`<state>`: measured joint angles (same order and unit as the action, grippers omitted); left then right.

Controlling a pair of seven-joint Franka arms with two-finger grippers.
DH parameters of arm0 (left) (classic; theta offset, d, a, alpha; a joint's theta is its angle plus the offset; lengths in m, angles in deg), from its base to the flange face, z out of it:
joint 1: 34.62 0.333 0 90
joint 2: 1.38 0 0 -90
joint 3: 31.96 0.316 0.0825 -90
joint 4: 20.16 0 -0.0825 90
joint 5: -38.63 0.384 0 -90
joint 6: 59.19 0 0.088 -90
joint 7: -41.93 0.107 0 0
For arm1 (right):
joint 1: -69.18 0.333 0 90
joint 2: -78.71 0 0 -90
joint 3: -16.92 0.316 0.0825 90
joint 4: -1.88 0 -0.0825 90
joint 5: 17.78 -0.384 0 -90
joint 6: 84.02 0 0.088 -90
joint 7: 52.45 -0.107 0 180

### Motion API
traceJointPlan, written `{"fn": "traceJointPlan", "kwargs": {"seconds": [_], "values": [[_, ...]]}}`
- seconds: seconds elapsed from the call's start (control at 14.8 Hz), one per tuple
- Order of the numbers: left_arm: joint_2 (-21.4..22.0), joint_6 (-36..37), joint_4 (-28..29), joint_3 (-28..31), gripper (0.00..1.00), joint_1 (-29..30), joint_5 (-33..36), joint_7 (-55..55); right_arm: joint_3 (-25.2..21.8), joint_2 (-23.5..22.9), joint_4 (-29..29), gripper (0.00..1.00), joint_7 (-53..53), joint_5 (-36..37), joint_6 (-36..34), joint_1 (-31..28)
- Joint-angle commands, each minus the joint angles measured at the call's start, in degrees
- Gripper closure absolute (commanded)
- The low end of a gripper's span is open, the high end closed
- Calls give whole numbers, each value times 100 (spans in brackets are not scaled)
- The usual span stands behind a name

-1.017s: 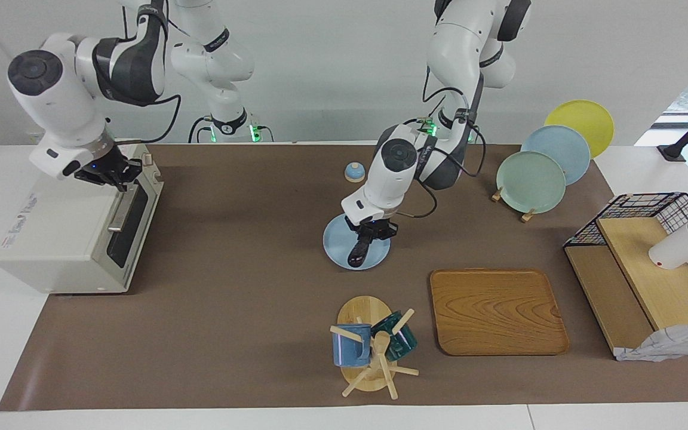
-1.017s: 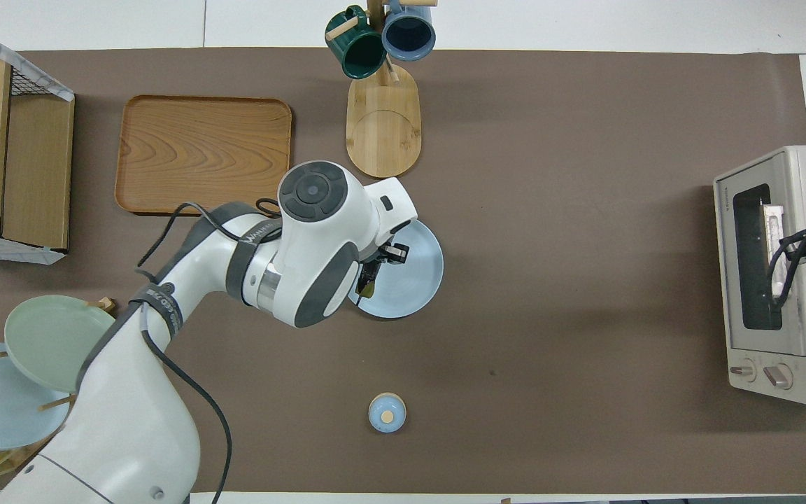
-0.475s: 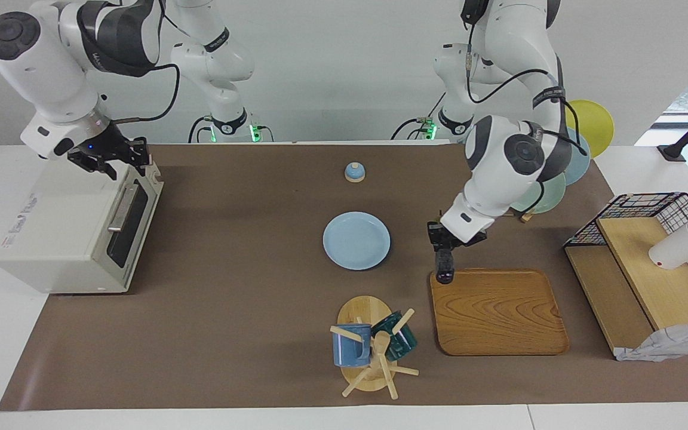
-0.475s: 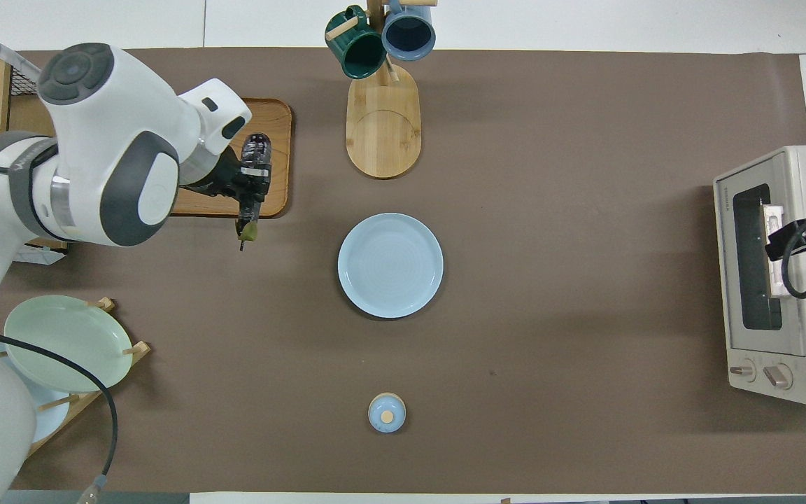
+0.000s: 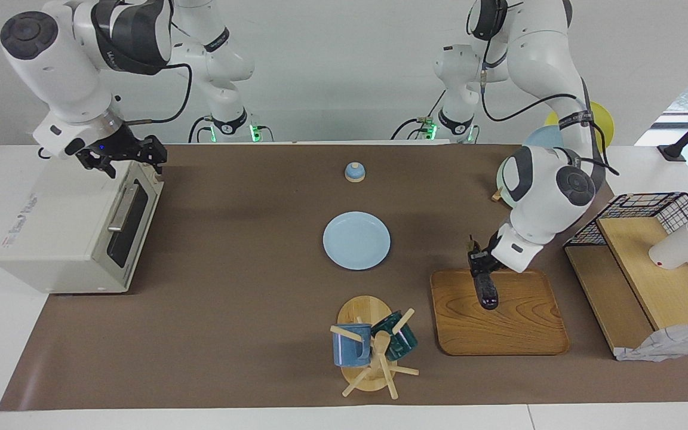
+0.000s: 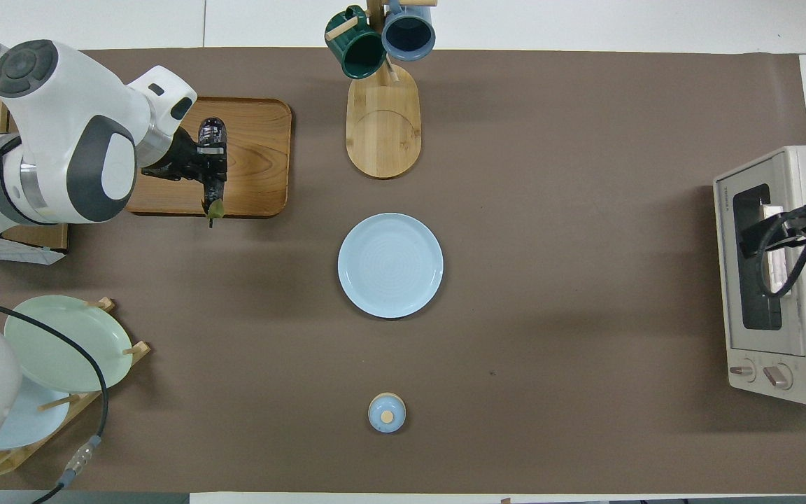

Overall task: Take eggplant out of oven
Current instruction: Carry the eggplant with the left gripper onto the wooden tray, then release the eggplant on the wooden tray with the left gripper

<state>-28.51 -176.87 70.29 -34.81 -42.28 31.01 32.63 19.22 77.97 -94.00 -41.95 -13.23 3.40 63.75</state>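
Facing view: my left gripper (image 5: 480, 267) clamps glossy dark eggplant (image 5: 487, 292) over the flat wooden tray (image 5: 517, 334). My right gripper (image 5: 131, 156), fingers spread, hangs over the boxy oven (image 5: 51, 239), door shut.

I see a round pale blue plate (image 5: 356, 240) mid-table, nearer the robots than the bamboo mug stand (image 5: 365, 345); an oblong wooden tray (image 5: 517, 328) sits beside that stand.

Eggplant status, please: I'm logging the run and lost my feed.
Left gripper shut on eggplant, over the wooden tray. Right gripper open above the oven, door closed. Nothing in the way.
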Motion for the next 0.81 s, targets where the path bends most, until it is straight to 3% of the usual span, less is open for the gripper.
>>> {"fn": "traceJointPlan", "kwargs": {"seconds": [0.0, 0.14, 0.47, 0.54, 0.61, 0.75], "values": [[-547, -376, -519, -57, 100, 194, 225, -2, -221, 30, 17, 0, -259, -69, -112, 305], [-530, -844, -169, -57, 100, 334, 270, 50, -256, 83, 8, 0, -285, -78, -112, 340], [-530, -862, -123, -57, 100, 318, 270, 121, -415, 162, -80, 0, -522, -130, 46, 420], [-530, -845, -132, -57, 95, 318, 278, 173, -415, 154, -89, 0, -522, -130, 64, 420], [-521, -792, -149, -49, 1, 309, 287, 269, -415, 153, -89, 0, -522, -139, 73, 411], [-495, -495, -342, -57, 0, 317, 672, 393, -424, 136, -80, 0, -505, -157, 99, 367]]}}
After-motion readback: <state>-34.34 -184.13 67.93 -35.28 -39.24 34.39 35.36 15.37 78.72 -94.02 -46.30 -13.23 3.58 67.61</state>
